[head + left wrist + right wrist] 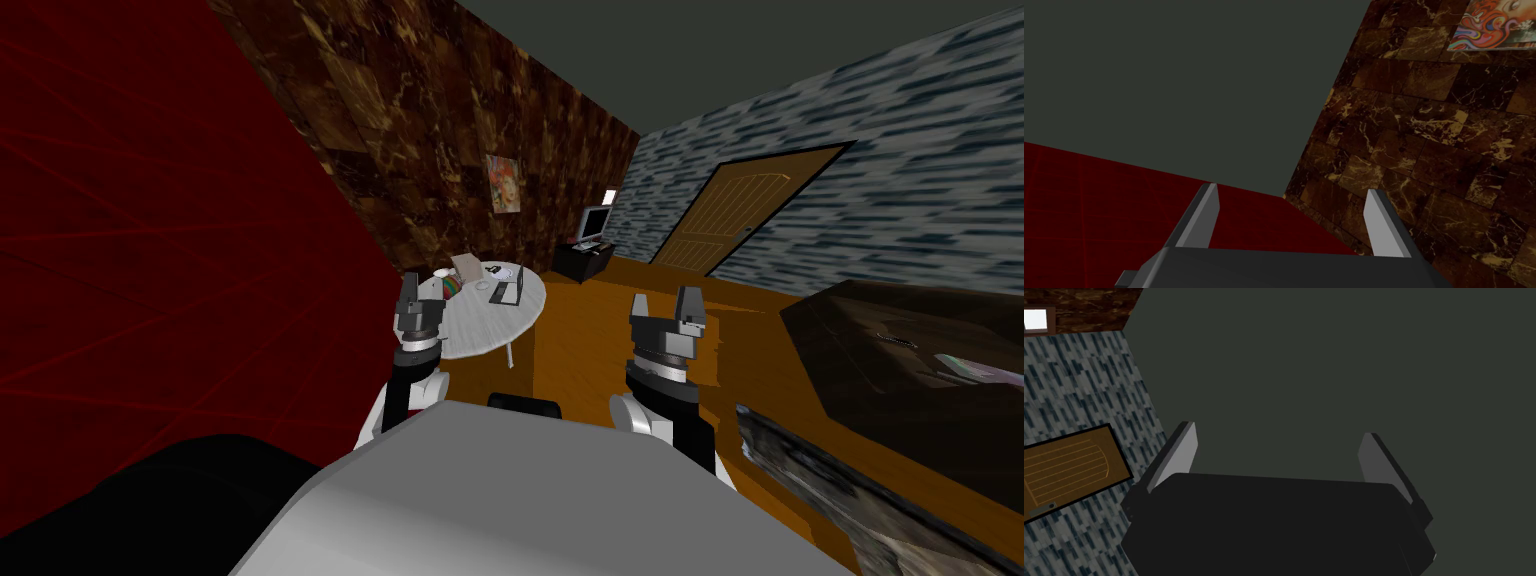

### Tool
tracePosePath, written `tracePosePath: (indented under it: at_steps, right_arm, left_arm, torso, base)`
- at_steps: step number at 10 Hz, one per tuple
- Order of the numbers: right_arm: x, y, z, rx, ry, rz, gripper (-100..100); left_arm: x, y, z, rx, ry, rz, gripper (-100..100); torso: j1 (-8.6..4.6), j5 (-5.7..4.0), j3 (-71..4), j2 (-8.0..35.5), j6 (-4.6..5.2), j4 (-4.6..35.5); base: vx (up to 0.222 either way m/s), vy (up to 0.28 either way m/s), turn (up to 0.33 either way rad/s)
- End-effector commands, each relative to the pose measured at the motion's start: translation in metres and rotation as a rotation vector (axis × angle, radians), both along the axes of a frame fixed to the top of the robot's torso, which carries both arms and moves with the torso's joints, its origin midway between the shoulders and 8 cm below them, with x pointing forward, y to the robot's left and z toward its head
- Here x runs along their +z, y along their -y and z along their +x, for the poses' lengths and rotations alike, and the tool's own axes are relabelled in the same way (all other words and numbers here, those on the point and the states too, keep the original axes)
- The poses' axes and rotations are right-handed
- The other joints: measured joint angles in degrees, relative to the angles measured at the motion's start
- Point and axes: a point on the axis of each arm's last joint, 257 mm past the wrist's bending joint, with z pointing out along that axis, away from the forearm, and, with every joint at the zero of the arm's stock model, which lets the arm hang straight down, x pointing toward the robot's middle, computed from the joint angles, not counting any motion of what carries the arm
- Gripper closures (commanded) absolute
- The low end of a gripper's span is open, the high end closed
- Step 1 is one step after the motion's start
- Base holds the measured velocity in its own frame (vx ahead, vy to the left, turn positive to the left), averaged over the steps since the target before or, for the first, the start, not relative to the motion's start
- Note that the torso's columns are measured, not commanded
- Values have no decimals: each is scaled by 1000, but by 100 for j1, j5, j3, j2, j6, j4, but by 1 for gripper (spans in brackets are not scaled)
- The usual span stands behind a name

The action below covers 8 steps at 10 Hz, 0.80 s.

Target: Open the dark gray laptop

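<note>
Plainly the laptop (507, 291) lies on the round white table (488, 332), well apart from the left gripper (418, 292) and right gripper (664, 302), both spread; I should roll closer before reaching for its lid.

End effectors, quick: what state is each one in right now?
Left end effector: open, holding nothing.
Right end effector: open, holding nothing.

One table (480, 335) was counted, bearing one laptop (508, 291) and one box (466, 267); farther off, one monitor (594, 221), one door (735, 215) and one picture (505, 183) were counted.
</note>
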Motion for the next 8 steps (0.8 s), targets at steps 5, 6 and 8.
tracePosePath:
  at_steps: [5,6,8]
  right_arm:
    - [0,0,0,0,0,0,0]
    - [0,0,0,0,0,0,0]
    - [0,0,0,0,0,0,0]
  left_arm:
    - [0,0,0,0,0,0,0]
    - [0,0,0,0,0,0,0]
    - [0,0,0,0,0,0,0]
  torso:
    - [0,0,-3692,1845,0,1846]
    - [0,0,-4536,2269,0,2268]
    - [0,0,-6227,3116,0,3114]
  base:
    - [0,0,0]
    - [0,0,0]
    - [0,0,0]
